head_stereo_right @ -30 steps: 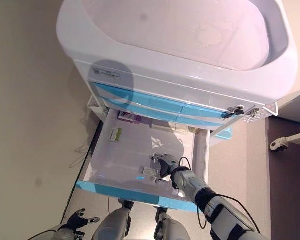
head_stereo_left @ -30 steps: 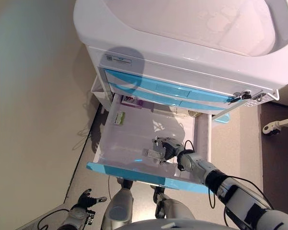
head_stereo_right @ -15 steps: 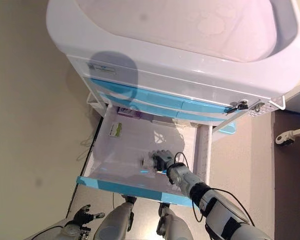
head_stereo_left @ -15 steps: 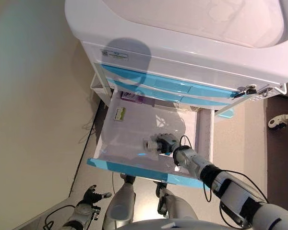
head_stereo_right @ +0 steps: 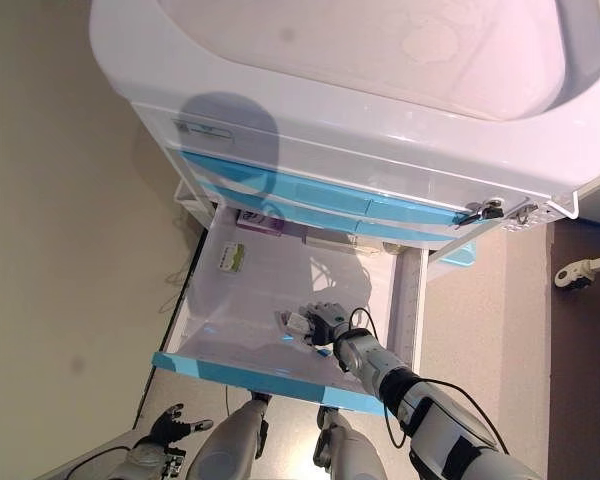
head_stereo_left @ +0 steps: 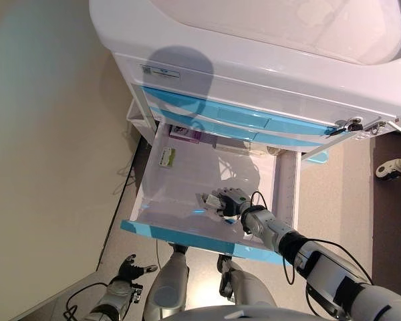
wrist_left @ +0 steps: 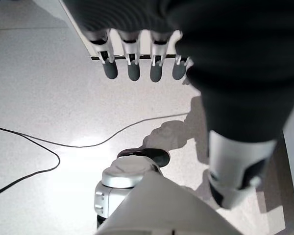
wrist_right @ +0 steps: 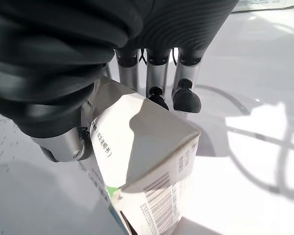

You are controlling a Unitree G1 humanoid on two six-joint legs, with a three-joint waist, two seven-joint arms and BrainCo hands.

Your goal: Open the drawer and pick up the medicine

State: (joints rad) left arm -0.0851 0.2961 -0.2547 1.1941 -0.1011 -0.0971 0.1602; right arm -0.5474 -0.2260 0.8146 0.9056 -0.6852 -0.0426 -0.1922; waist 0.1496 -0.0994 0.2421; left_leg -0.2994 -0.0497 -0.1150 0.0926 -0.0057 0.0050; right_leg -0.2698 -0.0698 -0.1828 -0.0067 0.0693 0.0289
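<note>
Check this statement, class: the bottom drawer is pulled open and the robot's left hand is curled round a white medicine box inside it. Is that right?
Wrong hand. The right hand is curled round the white medicine box inside the open drawer, as the right wrist view shows. The left hand hangs down by the floor, holding nothing.

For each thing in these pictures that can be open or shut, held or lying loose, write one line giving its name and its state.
Bottom drawer: pulled open.
Upper blue drawers: shut.
White medicine box: held in the right hand, inside the open drawer.
Right hand: shut on the white medicine box.
Left hand: open, holding nothing, low beside the cart.
Green-labelled packet: lying loose in the drawer.
Purple box: lying at the drawer's back.
</note>
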